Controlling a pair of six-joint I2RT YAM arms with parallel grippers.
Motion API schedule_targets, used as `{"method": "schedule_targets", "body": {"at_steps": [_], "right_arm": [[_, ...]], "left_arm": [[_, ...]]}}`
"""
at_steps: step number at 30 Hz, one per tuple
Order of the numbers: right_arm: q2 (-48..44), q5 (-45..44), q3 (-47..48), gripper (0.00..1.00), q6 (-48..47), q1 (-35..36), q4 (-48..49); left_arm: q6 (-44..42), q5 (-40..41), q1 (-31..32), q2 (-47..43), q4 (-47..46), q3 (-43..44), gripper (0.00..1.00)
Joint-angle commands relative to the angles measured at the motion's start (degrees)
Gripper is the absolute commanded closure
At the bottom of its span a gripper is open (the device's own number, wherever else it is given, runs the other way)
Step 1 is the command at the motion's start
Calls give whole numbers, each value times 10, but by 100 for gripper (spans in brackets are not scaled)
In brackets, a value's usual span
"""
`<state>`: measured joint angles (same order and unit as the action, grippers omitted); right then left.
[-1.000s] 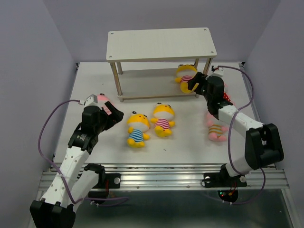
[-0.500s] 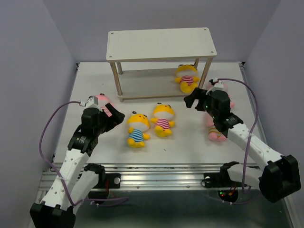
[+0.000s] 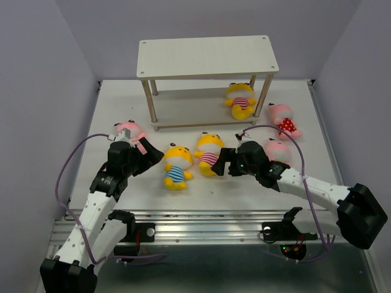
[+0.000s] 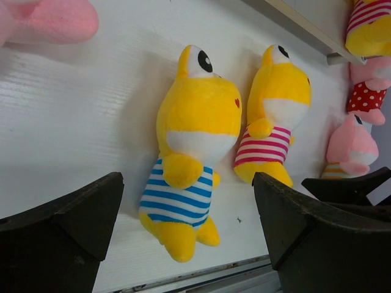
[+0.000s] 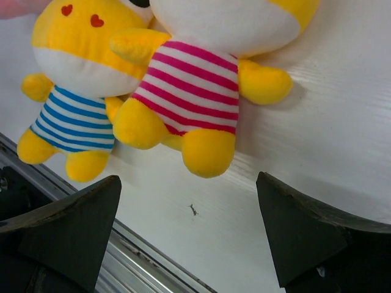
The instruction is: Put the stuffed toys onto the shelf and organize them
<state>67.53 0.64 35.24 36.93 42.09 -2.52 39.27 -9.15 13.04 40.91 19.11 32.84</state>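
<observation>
While the right gripper (image 3: 227, 163) is hanging with its jaws spread wide and holding nothing, it is pointing at the feet of the pink-striped yellow toy (image 5: 195, 79), which is lying on its back on the table (image 3: 122, 104) just in front of the shelf (image 3: 208, 55). The blue-striped yellow toy (image 3: 176, 166) is lying beside it, toward the shelf's left end, and the two are nearly touching at arm and leg.

Closing here is risking a pinch on both toys at once, or on one soft leg alone. A toy held by a leg is likely to be dangling and swinging, and so snagging on the front edge of the shelf's lower board.

The left gripper (image 3: 149, 157) is also standing fully open and empty, facing the blue-striped yellow toy from the opposite side. With both arms aiming at neighboring toys, the fingers are risking a collision.

Further out, a third yellow toy (image 3: 241, 101) is occupying the right end of the shelf's lower board, where a careless insertion is likely to be knocking it aside. The polka-dot pink toy (image 3: 283, 119) and the nearer pink toy (image 3: 278, 148) are lying off the shelf's right end, the latter beside the right arm's cable (image 3: 269, 128), which is threatening to drag it. The last pink toy (image 3: 129, 130) is lying off the shelf's left front leg.
</observation>
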Motion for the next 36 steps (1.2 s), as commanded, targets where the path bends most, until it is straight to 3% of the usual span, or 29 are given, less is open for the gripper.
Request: {"method": "schedule_targets", "body": {"at_steps": [1,15,24,25,26,33,36], "right_arm": [[8,-21,-12,5,51,12,37],[80,-11,-8,23,65,12,92],[94,7,-8,51,75,12,107],[94,6,-8,64,75,12,107],[95,5,-9,69,75,12,108],[89,11,-8,97,67,12,111],[88,-1,9,99,28,12,90]], "left_arm": [[-1,-13,1,-7,-21,-4,1],[-3,-12,1,-7,-21,-3,1],[-4,-13,1,-12,-21,-4,1],[-4,-13,1,-12,-22,-4,1],[-4,-14,1,-13,-22,-4,1],[-5,-15,1,-20,-22,-5,1],[-5,-15,1,-21,-21,-6,1]]}}
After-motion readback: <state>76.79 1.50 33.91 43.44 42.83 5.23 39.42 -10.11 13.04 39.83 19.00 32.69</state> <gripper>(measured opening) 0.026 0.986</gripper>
